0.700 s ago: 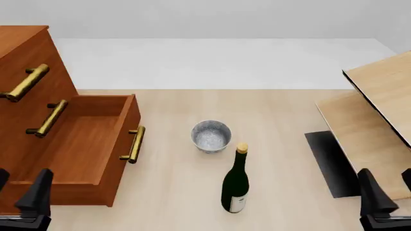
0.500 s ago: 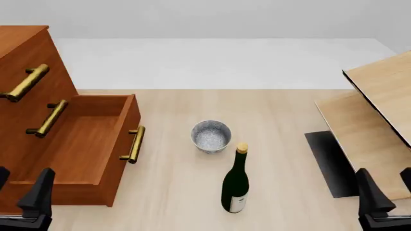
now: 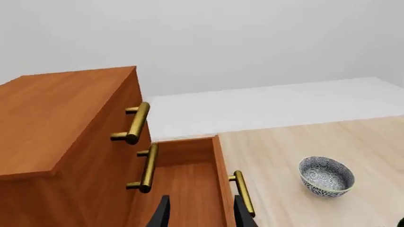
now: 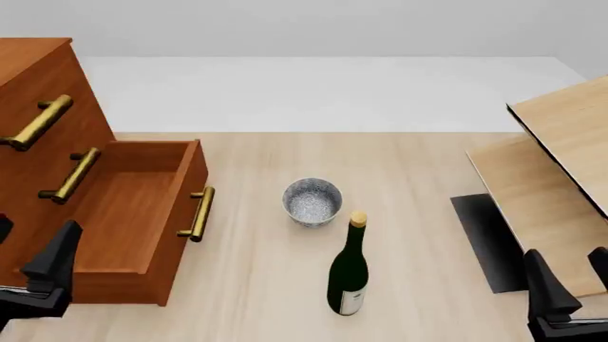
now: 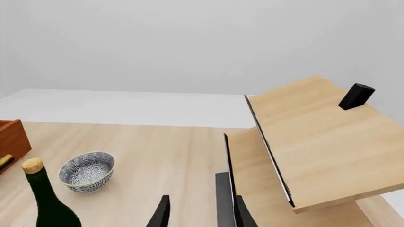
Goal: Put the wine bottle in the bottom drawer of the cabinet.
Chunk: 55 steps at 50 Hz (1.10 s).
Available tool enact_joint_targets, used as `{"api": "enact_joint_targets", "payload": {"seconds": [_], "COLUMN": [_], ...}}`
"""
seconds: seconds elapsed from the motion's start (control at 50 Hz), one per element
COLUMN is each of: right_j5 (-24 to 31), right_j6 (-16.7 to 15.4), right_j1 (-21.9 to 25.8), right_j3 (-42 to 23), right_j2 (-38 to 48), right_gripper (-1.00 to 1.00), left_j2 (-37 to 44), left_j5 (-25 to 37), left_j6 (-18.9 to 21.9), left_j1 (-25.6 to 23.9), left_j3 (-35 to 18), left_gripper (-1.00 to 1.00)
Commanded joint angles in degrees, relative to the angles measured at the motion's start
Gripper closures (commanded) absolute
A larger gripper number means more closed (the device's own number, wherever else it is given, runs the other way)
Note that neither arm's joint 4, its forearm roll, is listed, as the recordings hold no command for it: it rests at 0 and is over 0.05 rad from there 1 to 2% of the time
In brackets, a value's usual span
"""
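Note:
The wine bottle (image 4: 349, 274) stands upright on the table, dark green with a cork top and a white label; it also shows in the right wrist view (image 5: 45, 201). The cabinet (image 4: 38, 78) stands at the left, and its bottom drawer (image 4: 124, 214) is pulled out and holds nothing. My left gripper (image 4: 27, 251) hovers open at the drawer's near end, and its fingers (image 3: 162, 215) point over the drawer's inside (image 3: 183, 189). My right gripper (image 4: 570, 285) is open at the near right, well to the right of the bottle and apart from it.
A small speckled grey bowl (image 4: 312, 201) sits just behind the bottle. Pale light-wood furniture (image 4: 560, 164) with a dark base (image 4: 486, 239) fills the right side. The two upper drawer fronts carry brass handles (image 4: 38, 121).
My left gripper has moved forward and up over the near end of the open drawer. The right gripper has barely shifted. Bottle, bowl and drawer are unmoved.

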Motion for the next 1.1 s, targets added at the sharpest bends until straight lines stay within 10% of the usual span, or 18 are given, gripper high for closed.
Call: {"api": "enact_joint_targets", "payload": {"seconds": [0.02, 0.44, 1.1], "right_j5": [-0.04, -0.64, -1.35], "right_j6": [0.16, 0.04, 0.27], "right_j1": [0.36, 1.22, 1.84], "right_j3": [0.03, 0.06, 0.08], "right_j2": [0.37, 1.81, 3.17], "right_gripper": [-1.0, -1.0, -1.0], "left_j2": [12.07, 30.14, 46.7], "left_j5": [0.12, 11.91, 17.01], "left_j6": [2.29, 0.79, 3.18], "left_j1": [-2.06, -6.37, -5.68], "left_j3": [-7.69, -23.81, -29.18], "left_gripper": [-1.0, -1.0, -1.0]}}
